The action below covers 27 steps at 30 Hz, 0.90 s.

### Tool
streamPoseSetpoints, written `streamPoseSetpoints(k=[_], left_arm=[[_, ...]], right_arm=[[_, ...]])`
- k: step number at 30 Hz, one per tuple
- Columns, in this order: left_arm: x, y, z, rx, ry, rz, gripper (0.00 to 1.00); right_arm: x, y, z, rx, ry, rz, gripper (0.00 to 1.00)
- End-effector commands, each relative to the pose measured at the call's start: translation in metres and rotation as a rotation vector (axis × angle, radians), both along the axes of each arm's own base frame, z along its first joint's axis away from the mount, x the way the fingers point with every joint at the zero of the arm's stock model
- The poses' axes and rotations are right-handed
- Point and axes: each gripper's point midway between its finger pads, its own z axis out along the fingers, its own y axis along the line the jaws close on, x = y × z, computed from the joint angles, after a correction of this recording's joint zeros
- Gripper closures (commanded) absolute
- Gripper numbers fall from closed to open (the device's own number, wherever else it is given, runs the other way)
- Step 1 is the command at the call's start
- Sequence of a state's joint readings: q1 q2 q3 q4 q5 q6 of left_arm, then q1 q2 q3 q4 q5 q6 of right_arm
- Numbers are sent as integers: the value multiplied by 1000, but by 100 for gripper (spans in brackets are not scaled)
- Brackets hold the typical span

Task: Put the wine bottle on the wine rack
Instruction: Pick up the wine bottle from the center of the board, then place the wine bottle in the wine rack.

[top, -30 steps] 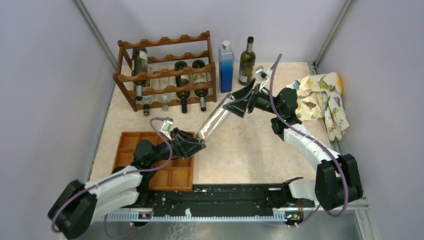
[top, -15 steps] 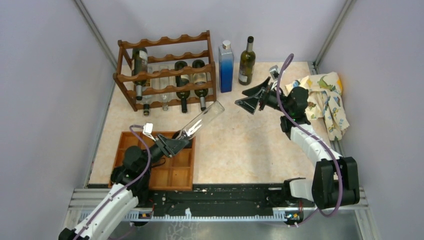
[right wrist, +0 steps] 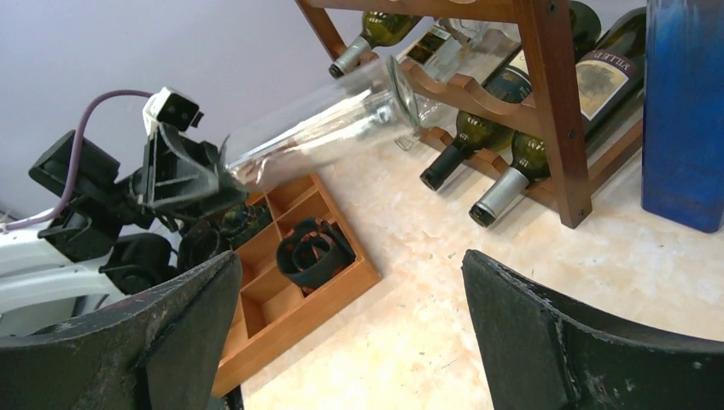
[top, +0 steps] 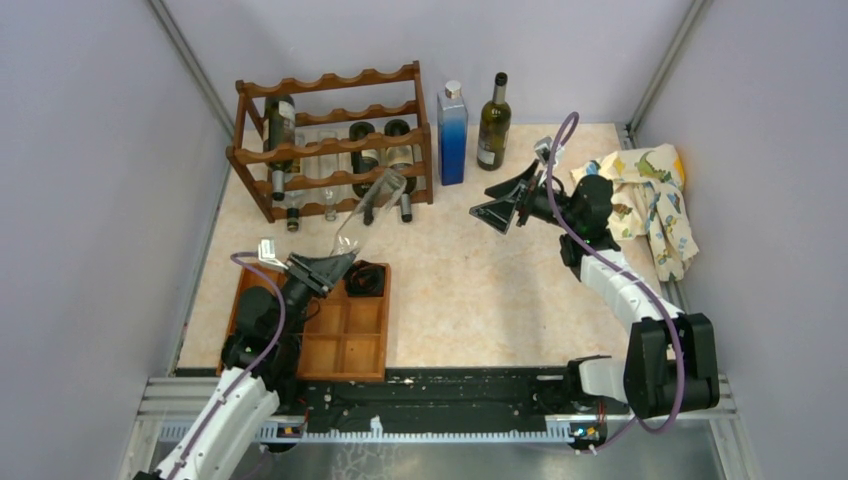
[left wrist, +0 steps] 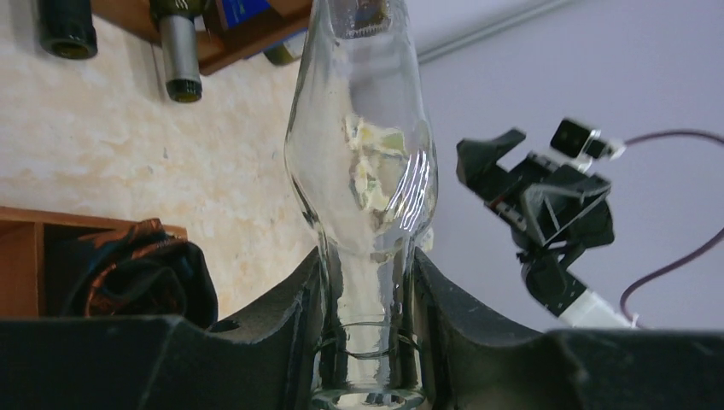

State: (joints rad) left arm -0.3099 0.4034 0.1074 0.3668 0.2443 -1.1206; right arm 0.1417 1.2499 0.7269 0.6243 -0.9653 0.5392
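A clear empty glass wine bottle is held by its neck in my left gripper, base raised toward the wine rack's front. In the left wrist view the jaws are shut on the bottle's neck. The dark reddish-brown wine rack stands at the back left with several bottles lying in it. The right wrist view shows the bottle with its base near the rack. My right gripper is open and empty, right of the rack, above the table.
A flat wooden compartment tray with a rolled black belt lies under the left arm. A blue square bottle and a dark green bottle stand right of the rack. A patterned cloth lies far right.
My right gripper was already open and has drawn back right. My left gripper has swung the bottle left and back, its base now close to the rack.
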Motion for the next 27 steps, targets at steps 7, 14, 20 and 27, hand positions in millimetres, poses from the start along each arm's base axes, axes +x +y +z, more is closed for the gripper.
streamPoseSetpoints(k=[7, 14, 20, 27], left_arm=[[16, 36, 70, -174, -151, 159, 100], [23, 50, 66, -208, -137, 221, 100], [28, 61, 59, -209, -96, 284, 100], [32, 77, 48, -187, -43, 377, 100]], right_arm=[[-3, -3, 13, -13, -89, -9, 2], [-3, -2, 11, -12, -83, -10, 2], [-2, -3, 12, -10, -86, -15, 2], [0, -2, 11, -9, -82, -14, 2]])
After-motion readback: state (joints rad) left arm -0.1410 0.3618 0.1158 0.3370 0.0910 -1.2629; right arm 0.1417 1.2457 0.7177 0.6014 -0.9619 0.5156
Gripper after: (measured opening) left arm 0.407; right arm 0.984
